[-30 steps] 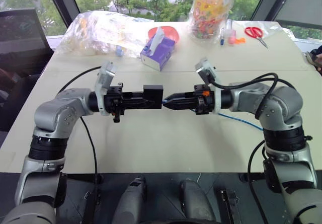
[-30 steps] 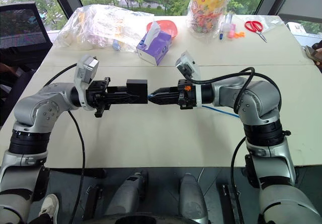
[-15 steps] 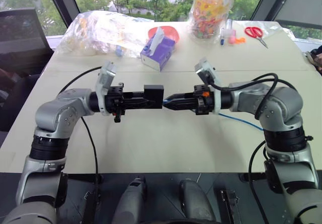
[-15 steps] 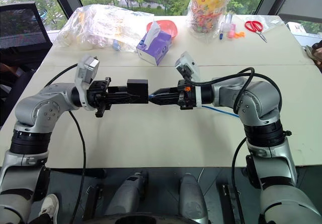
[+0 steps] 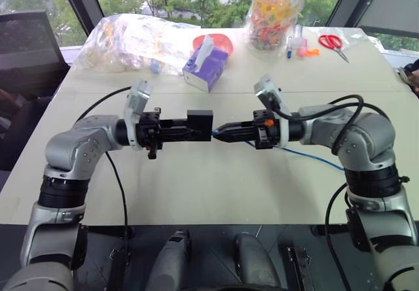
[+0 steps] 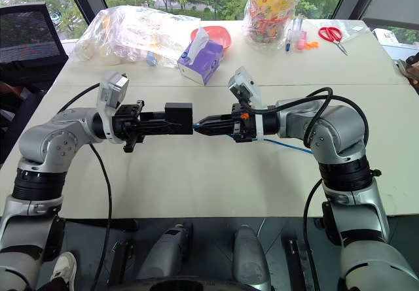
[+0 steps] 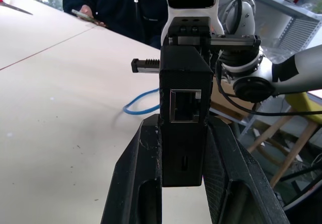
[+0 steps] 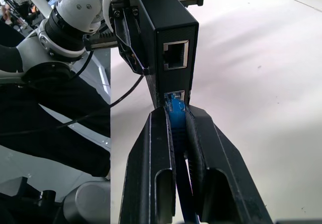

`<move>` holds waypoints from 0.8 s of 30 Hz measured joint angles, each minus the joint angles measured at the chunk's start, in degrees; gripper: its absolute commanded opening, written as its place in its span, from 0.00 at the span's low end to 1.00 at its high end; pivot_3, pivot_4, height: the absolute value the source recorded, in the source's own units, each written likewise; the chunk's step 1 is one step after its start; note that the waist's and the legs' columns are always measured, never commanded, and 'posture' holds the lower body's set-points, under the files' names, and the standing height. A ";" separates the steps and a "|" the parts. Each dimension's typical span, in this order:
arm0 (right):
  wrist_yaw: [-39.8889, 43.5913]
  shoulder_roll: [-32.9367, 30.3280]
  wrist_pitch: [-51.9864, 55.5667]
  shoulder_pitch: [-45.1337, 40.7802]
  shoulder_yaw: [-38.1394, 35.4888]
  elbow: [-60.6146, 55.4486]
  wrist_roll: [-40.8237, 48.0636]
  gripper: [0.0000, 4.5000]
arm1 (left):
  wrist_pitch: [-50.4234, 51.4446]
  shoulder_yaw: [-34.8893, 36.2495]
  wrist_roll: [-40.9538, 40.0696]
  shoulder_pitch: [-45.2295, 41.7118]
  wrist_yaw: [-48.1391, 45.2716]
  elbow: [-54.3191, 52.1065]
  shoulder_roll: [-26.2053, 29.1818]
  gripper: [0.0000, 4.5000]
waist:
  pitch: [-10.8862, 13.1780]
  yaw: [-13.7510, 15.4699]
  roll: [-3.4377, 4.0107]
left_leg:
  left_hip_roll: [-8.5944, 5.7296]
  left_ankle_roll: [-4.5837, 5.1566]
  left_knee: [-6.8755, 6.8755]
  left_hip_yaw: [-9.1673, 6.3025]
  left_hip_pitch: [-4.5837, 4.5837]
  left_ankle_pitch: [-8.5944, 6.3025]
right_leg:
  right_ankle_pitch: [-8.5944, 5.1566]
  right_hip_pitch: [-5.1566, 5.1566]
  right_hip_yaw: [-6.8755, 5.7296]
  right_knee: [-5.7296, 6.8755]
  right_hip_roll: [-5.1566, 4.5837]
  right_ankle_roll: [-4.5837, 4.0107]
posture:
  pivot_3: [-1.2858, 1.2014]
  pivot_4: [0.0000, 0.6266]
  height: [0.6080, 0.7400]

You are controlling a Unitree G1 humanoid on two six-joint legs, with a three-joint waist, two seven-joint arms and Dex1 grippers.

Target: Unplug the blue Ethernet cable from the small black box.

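While plugged, table (image 5: 196, 186) margin beneath.

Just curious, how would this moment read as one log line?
left end effector: holds small black box | right end effector: pinches blue Ethernet cable plug | still plugged in

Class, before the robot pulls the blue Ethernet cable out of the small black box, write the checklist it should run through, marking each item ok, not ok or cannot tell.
1. Left end effector clamps the small black box: ok.
2. Right end effector shut on the blue Ethernet cable right behind its plug: ok.
3. Plug seated in the lower port: ok, not yet out.
4. Latch tab pressed: cannot tell.
5. Box held above the table: ok.
6. Cable slack trailing behind the right arm: ok.
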 measured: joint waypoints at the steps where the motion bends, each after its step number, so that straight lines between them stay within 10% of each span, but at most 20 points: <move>1: 0.42 -0.04 -0.58 0.00 0.21 0.45 -0.10 0.02 | 0.00 -0.03 0.01 0.00 0.04 -0.15 0.16 0.11 | 0.00 0.00 0.00 | 0.00 0.00 0.00 0.00 0.00 0.00 | 0.00 0.00 0.00 0.00 0.00 0.00 | 0.52 0.24 0.91; 16: 1.32 -8.56 -17.77 2.71 -0.39 15.00 -15.59 0.02 | -1.22 0.51 0.88 2.37 -0.67 -1.57 3.81 0.11 | 0.01 0.06 0.00 | -0.02 0.05 -0.04 0.08 -0.03 -0.05 | 0.00 0.01 0.00 -0.12 -0.04 0.01 | 0.52 0.24 0.91; 24: -21.13 1.45 -36.96 -2.77 3.72 38.51 -37.02 0.02 | -22.47 -4.12 17.29 2.67 7.14 7.60 -5.77 0.11 | 0.00 0.10 0.00 | -0.04 0.05 -0.01 0.12 0.04 -0.03 | 0.09 0.06 0.04 -0.10 -0.04 0.02 | 0.52 0.24 0.91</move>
